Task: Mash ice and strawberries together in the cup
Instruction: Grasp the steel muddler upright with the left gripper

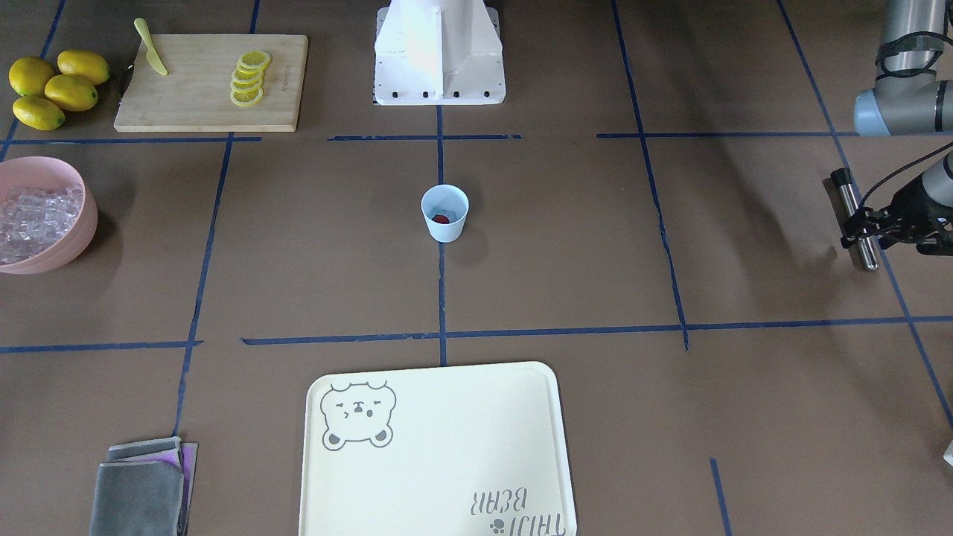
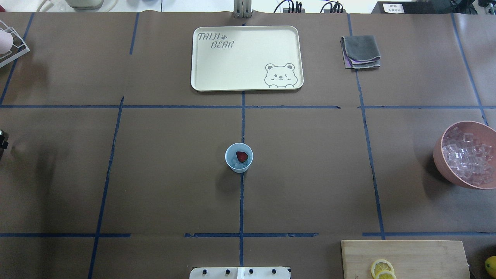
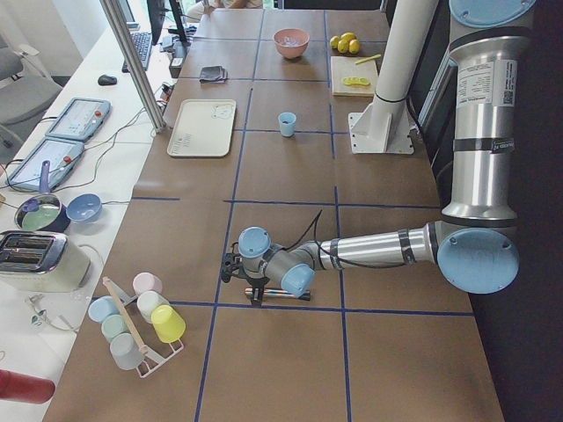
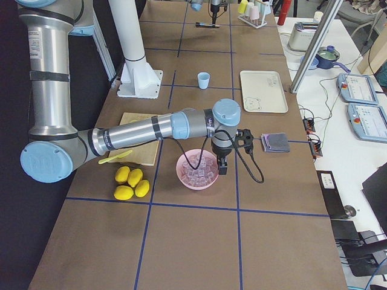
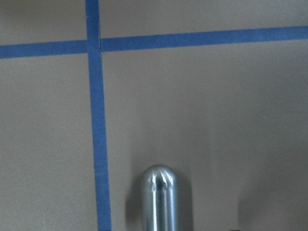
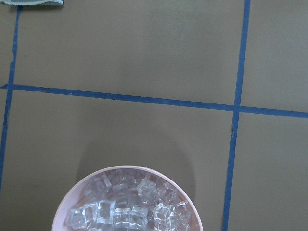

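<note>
Cup (image 1: 447,227) stood upright at table centre on a blue tape line, well apart from both arms. Strawberry (image 2: 242,156) sat inside it, w/ pale bits beside it that looked like ice, hard to tell. Main ice (image 2: 467,157) was heaped in pink bowl (image 2: 440,162) at the robot's right table edge.

L gripper (image 1: 864,237) was low at the far left end of the table, fingers either side of a metal rod (image 1: 850,205) w/ black cap. Rod's rounded tip showed in the left wrist view beside the tape. The fingers weren't clamped on it, just around it.

R gripper (image 4: 221,164) hung over the pink bowl's rim, pointing down. Its fingers showed in the right view, wide open.

Cream bear tray (image 2: 217,69) and folded grey cloths (image 2: 360,50) lay on the far side. Cutting board (image 1: 201,97) w/ lemon slices (image 1: 249,78) and yellow knife (image 1: 151,48) lay near the robot base. Four lemons (image 1: 56,88) were just beside the board.
</note>
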